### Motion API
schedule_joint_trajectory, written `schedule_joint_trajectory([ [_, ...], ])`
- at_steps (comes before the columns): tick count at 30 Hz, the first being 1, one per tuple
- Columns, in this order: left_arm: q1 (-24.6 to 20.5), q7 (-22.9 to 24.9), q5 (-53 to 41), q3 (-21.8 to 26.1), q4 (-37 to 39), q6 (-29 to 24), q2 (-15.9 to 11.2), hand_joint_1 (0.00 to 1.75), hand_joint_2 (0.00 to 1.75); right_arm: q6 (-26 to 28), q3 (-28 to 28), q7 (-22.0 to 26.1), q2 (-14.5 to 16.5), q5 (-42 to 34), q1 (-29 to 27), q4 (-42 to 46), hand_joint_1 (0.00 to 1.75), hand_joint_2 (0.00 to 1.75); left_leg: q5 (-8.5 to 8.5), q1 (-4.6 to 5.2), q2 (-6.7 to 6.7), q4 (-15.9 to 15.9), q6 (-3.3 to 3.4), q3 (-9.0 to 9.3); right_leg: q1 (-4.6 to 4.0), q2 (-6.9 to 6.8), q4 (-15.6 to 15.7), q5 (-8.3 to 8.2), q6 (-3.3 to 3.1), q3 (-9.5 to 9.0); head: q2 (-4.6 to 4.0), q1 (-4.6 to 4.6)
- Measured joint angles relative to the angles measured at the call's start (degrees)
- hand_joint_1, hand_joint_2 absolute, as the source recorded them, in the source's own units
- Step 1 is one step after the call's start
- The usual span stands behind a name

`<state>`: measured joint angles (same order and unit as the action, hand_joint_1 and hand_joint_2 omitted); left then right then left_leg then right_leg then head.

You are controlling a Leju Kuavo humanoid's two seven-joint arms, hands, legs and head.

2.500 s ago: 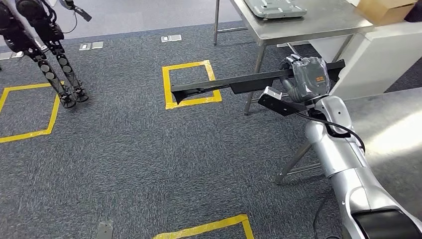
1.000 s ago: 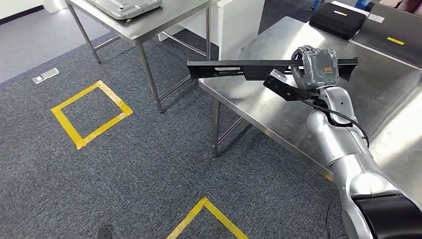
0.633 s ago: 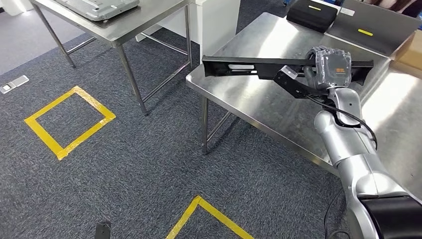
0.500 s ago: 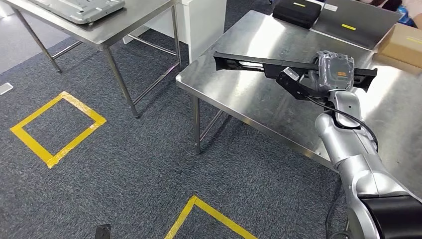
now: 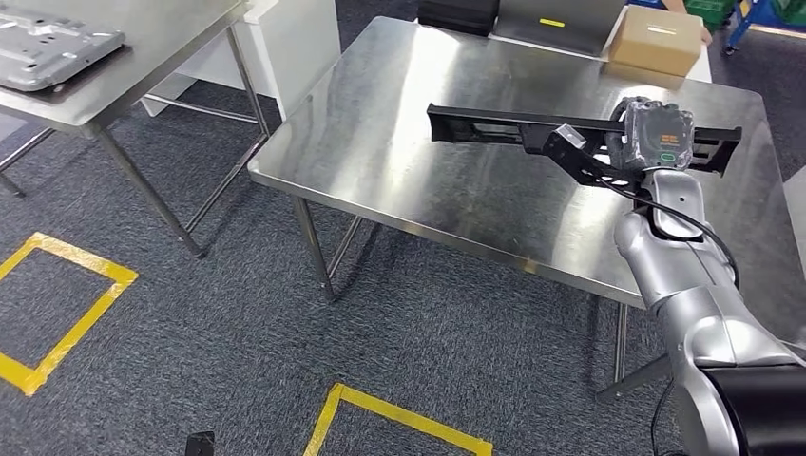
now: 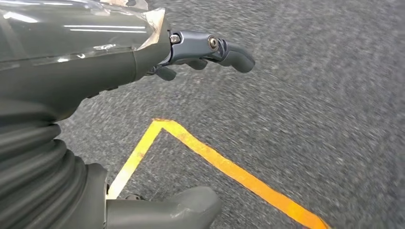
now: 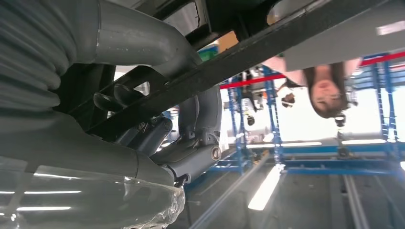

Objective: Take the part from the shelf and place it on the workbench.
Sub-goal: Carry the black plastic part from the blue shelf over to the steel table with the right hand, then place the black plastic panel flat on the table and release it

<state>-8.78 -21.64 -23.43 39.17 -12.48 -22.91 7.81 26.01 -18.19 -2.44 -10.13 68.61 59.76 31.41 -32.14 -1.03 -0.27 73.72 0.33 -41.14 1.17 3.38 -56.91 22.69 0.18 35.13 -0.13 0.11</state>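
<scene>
A long black bar-shaped part (image 5: pixel 494 125) hangs level above the steel workbench (image 5: pixel 399 180). My right hand (image 5: pixel 649 138) grips it toward its right end, fingers wrapped around it. The same black part (image 7: pixel 267 43) crosses the right wrist view, with my right hand (image 7: pixel 157 119) closed around it. Over grey carpet, my left hand (image 6: pixel 143 62) holds nothing, its fingers apart.
A second steel table (image 5: pixel 124 66) at the left carries a grey metal plate (image 5: pixel 47 47). A cardboard box (image 5: pixel 658 40) and a dark case (image 5: pixel 456 13) sit at the workbench's far edge. Yellow tape squares (image 5: pixel 57 313) mark the carpet. A person (image 7: pixel 327 86) stands in front of blue racks.
The camera has turned and come closer, so the workbench now lies squarely under the part. My right hand still grips the bar in the same way.
</scene>
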Motion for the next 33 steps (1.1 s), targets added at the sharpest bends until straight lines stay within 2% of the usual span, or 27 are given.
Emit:
schedule_joint_trajectory([
  [1,0.0,0.0,0.0,0.0,0.0,0.0,0.0,0.00,1.75,0.0,0.0,0.0,0.0,0.0,0.0,-0.1,1.75,1.75,2.13,-0.30,-0.41,-3.2,-0.09,1.36,0.09,0.85,-0.2,0.02,0.04,0.00,0.00,-0.02],
  [2,0.0,0.0,0.0,0.0,0.0,0.0,-0.1,0.00,1.75,0.0,0.0,0.0,0.0,0.0,0.0,-0.2,1.75,1.75,4.15,-0.70,-1.62,-7.0,-0.22,3.05,0.14,1.65,-0.4,0.10,0.19,0.10,0.00,-0.01],
  [3,0.0,0.0,0.0,0.0,0.0,0.0,-0.1,0.00,1.75,0.0,0.0,0.0,0.0,0.0,0.0,-0.2,1.75,1.75,5.49,-1.00,-2.87,-10.4,-0.32,4.54,0.07,2.43,-0.8,0.21,0.44,0.35,0.00,0.04],
  [5,0.0,0.0,0.0,0.0,0.0,0.0,-0.1,0.00,1.75,0.0,0.1,0.0,0.0,0.0,0.1,-0.3,1.75,1.75,6.10,-1.02,-4.38,-13.3,-0.21,5.80,-0.07,3.78,-1.1,0.19,1.32,1.01,0.00,0.07],
  [7,-0.1,0.0,0.0,0.1,0.0,0.0,0.0,0.00,1.75,0.0,0.3,0.0,-0.4,0.0,0.0,-0.4,1.75,1.75,6.23,-0.59,-3.14,-13.8,0.64,5.99,0.02,4.96,-0.9,-0.17,2.36,1.64,0.00,0.01],
  [8,-0.2,0.0,0.0,0.1,0.0,0.0,0.0,0.00,1.75,0.0,0.4,0.1,-0.6,0.0,0.0,-0.5,1.75,1.75,6.49,-0.48,-2.40,-14.2,1.24,6.17,0.04,4.28,-1.2,-0.05,2.68,2.06,0.00,0.05],
  [10,-0.3,0.0,0.0,0.1,0.0,0.0,0.0,0.00,1.75,0.1,0.5,0.1,-0.8,0.1,0.0,-0.6,1.75,1.75,6.97,-0.48,-0.90,-15.0,2.22,6.46,0.00,1.00,-4.8,1.64,2.71,4.08,0.00,0.41],
  [11,-0.3,0.0,0.0,0.1,0.0,0.0,0.0,0.00,1.75,0.1,0.6,0.1,-0.9,0.1,0.1,-0.6,1.75,1.75,7.01,-0.30,-0.20,-15.1,2.43,6.51,-0.07,-0.87,-8.1,3.05,2.58,5.73,-0.01,0.63],
  [12,-0.3,0.0,0.0,0.1,0.0,0.0,0.0,0.00,1.75,0.1,0.6,0.1,-0.8,0.1,0.1,-0.7,1.75,1.75,7.00,-0.20,0.59,-15.0,2.54,6.49,-0.06,-1.84,-11.9,4.43,2.56,7.55,-0.01,0.75],
  [13,-0.2,-0.1,0.0,0.1,0.0,0.1,0.0,0.00,1.75,0.1,0.6,0.2,-0.8,0.0,0.0,-0.8,1.75,1.75,6.95,-0.10,1.35,-15.0,2.56,6.48,-0.03,-2.28,-14.8,5.29,2.69,8.93,-0.01,0.74],
  [14,-0.2,-0.1,0.0,0.1,0.0,0.2,0.0,0.00,1.75,0.1,0.7,0.3,-0.7,0.0,-0.2,-0.9,1.75,1.75,6.90,-0.06,1.95,-15.0,2.53,6.47,0.03,-2.54,-16.1,5.51,2.97,9.48,-0.01,0.77],
  [15,-0.2,-0.2,0.0,0.1,0.0,0.3,0.0,0.00,1.75,0.2,0.7,0.5,-0.8,-0.2,-0.4,-0.9,1.75,1.75,6.84,-0.06,2.48,-15.0,2.47,6.48,0.11,-2.76,-15.0,4.90,3.39,8.83,-0.01,0.77],
  [17,-0.2,-0.3,0.1,0.2,0.0,0.4,0.0,0.00,1.75,0.4,0.8,1.6,-0.8,-0.9,-0.6,-1.0,1.75,1.75,6.68,-0.06,3.28,-15.0,2.19,6.58,0.38,-3.59,-7.6,2.45,4.14,4.82,0.00,0.78],
  [18,-0.3,-0.3,0.1,0.2,0.0,0.5,0.0,0.00,1.75,0.6,1.0,2.4,-0.8,-1.4,-0.6,-1.0,1.75,1.75,6.60,0.09,3.69,-15.0,1.94,6.58,0.27,-4.02,-4.1,1.39,4.21,2.72,0.00,0.76],
  [19,-0.3,-0.4,0.1,0.2,0.0,0.5,-0.1,0.00,1.75,0.8,1.1,3.1,-0.8,-1.8,-0.6,-1.0,1.75,1.75,6.53,0.23,3.99,-15.0,1.65,6.61,0.11,-4.28,-1.8,0.79,3.92,1.41,-0.01,0.70],
  [20,-0.4,-0.4,0.1,0.3,0.0,0.5,-0.1,0.00,1.75,0.9,1.3,3.7,-0.8,-2.0,-0.7,-1.0,1.75,1.75,6.50,0.39,4.23,-15.0,1.37,6.67,-0.14,-4.37,-0.8,0.60,3.48,0.84,-0.01,0.63],
  [21,-0.4,-0.4,0.1,0.3,0.0,0.5,-0.1,0.00,1.75,1.0,1.3,4.1,-0.8,-2.1,-0.8,-0.9,1.75,1.75,6.51,0.48,4.35,-15.1,1.09,6.72,-0.47,-4.13,-0.9,0.54,3.00,0.80,-0.01,0.58],
  [22,-0.4,-0.4,0.1,0.3,0.0,0.5,-0.1,0.00,1.75,1.0,1.4,4.3,-0.9,-2.0,-0.8,-0.9,1.75,1.75,6.46,0.41,4.35,-15.1,0.80,6.81,-0.31,-3.93,-0.9,0.50,2.45,0.84,-0.02,0.51],
  [24,-0.5,-0.4,0.1,0.3,0.0,0.5,-0.1,0.00,1.75,1.0,1.3,4.7,-0.8,-1.7,-0.9,-0.9,1.75,1.75,5.52,0.13,3.19,-13.9,0.22,6.34,0.05,-3.67,-0.8,0.42,1.52,0.67,-0.01,0.39],
  [25,-0.4,-0.4,0.1,0.3,0.0,0.5,-0.2,0.00,1.75,1.0,1.3,4.8,-0.7,-1.7,-0.8,-0.9,1.75,1.75,4.17,0.00,2.22,-11.8,0.00,5.31,0.25,-3.57,-0.8,0.37,0.96,0.58,-0.01,0.29],
  [27,-0.3,-0.5,0.1,0.4,0.0,0.6,-0.2,0.00,1.75,1.0,1.3,4.9,-0.2,-1.5,-0.8,-0.9,1.75,1.75,0.70,-0.08,0.70,-4.7,-0.21,1.84,-0.01,-3.29,-0.8,0.40,0.24,0.56,0.00,0.15],
  [28,-0.2,-0.5,0.2,0.4,0.0,0.6,-0.2,0.00,1.75,1.0,1.3,5.0,0.0,-1.4,-0.8,-1.0,1.75,1.75,-0.45,-0.08,0.44,-1.3,-0.24,0.02,-0.21,-3.10,-0.8,0.43,0.10,0.57,0.00,0.15],
  [29,-0.2,-0.5,0.2,0.4,0.0,0.7,-0.2,0.00,1.75,1.0,1.3,5.0,0.2,-1.3,-0.8,-1.0,1.75,1.75,-0.57,-0.08,0.36,0.6,-0.21,-1.11,-0.37,-2.84,-0.8,0.44,0.08,0.57,0.00,0.14],
  [30,-0.2,-0.5,0.2,0.4,0.0,0.7,-0.2,0.00,1.75,1.0,1.3,5.1,0.4,-1.2,-0.8,-1.0,1.75,1.75,0.32,-0.08,0.33,0.4,-0.08,-1.30,-0.50,-2.60,-0.9,0.45,0.07,0.55,0.00,0.13],
  [31,-0.2,-0.5,0.2,0.4,0.0,0.7,-0.2,0.00,1.75,1.0,1.2,5.1,0.4,-1.1,-0.8,-1.0,1.75,1.75,2.12,-0.08,0.30,-1.9,0.15,-0.36,-0.59,-2.36,-0.9,0.45,0.07,0.53,0.00,0.13],
  [33,-0.2,-0.5,0.1,0.4,0.0,0.8,-0.3,0.00,1.75,1.0,1.2,5.1,0.6,-0.9,-0.8,-1.0,1.75,1.75,5.83,-0.01,0.01,-9.5,0.76,3.14,-0.83,-1.99,-1.0,0.46,0.10,0.57,0.00,0.13],
])
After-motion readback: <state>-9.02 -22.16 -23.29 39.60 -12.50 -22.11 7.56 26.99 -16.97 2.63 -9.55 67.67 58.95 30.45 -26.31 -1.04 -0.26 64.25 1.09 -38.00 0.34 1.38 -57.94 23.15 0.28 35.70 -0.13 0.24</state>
